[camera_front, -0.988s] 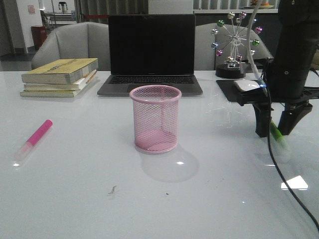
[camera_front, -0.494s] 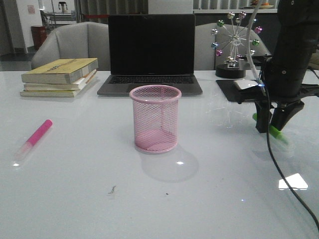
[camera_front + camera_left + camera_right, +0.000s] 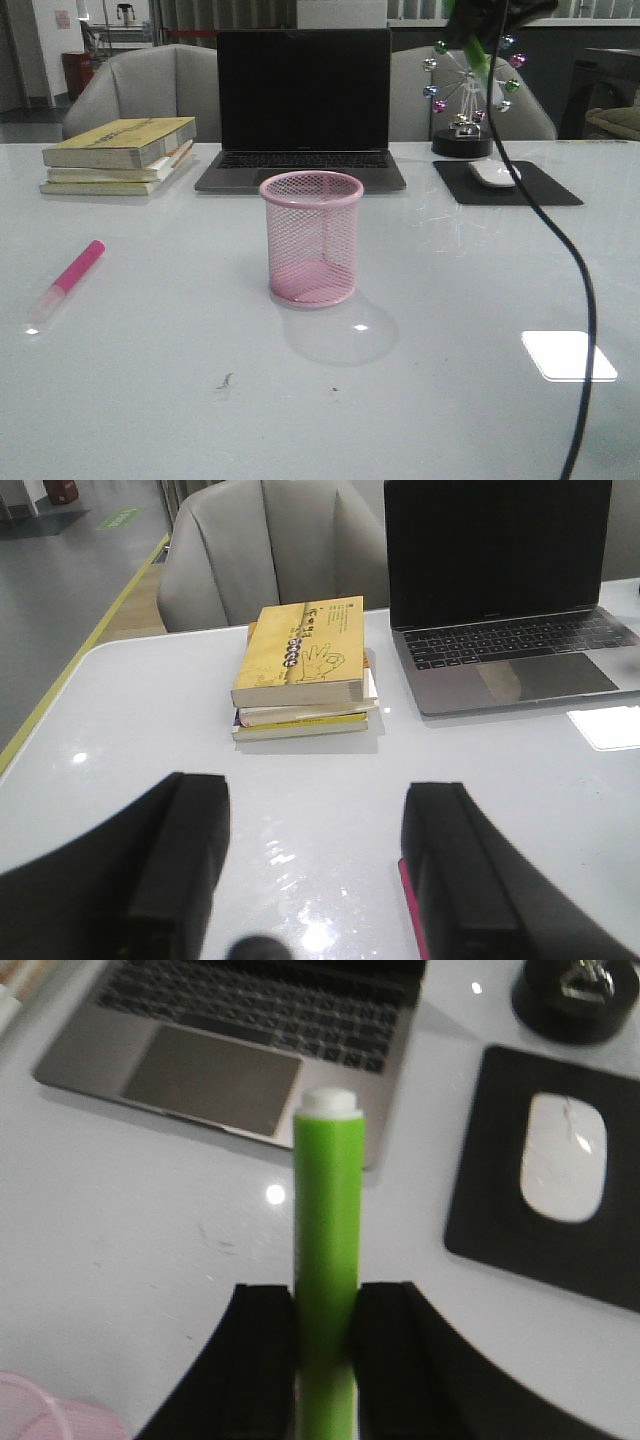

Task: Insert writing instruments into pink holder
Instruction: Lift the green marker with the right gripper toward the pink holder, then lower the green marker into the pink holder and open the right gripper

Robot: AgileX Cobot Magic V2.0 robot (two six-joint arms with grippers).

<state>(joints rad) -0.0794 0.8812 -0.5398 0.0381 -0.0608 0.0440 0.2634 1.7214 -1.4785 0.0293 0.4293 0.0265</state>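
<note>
The pink holder (image 3: 311, 238) stands upright in the middle of the table, and a corner of its rim (image 3: 45, 1412) shows in the right wrist view. My right gripper (image 3: 326, 1322) is shut on the green marker (image 3: 327, 1230), held high above the table; the marker's green tip (image 3: 482, 55) shows at the top of the front view, to the right of and behind the holder. The pink marker (image 3: 68, 278) lies flat at the table's left. My left gripper (image 3: 315, 865) is open high above the table, and a pink sliver of that marker (image 3: 408, 905) shows beside one finger.
A laptop (image 3: 303, 100) stands open behind the holder. A stack of books (image 3: 120, 153) lies at the back left. A mouse (image 3: 494, 173) on a black pad (image 3: 505, 183) and a ferris-wheel ornament (image 3: 466, 85) sit at the back right. A black cable (image 3: 560, 250) hangs down on the right.
My right gripper has risen from the table at the right with the green marker in it, up and leftward to the top of the front view. The pink marker and holder have not moved.
</note>
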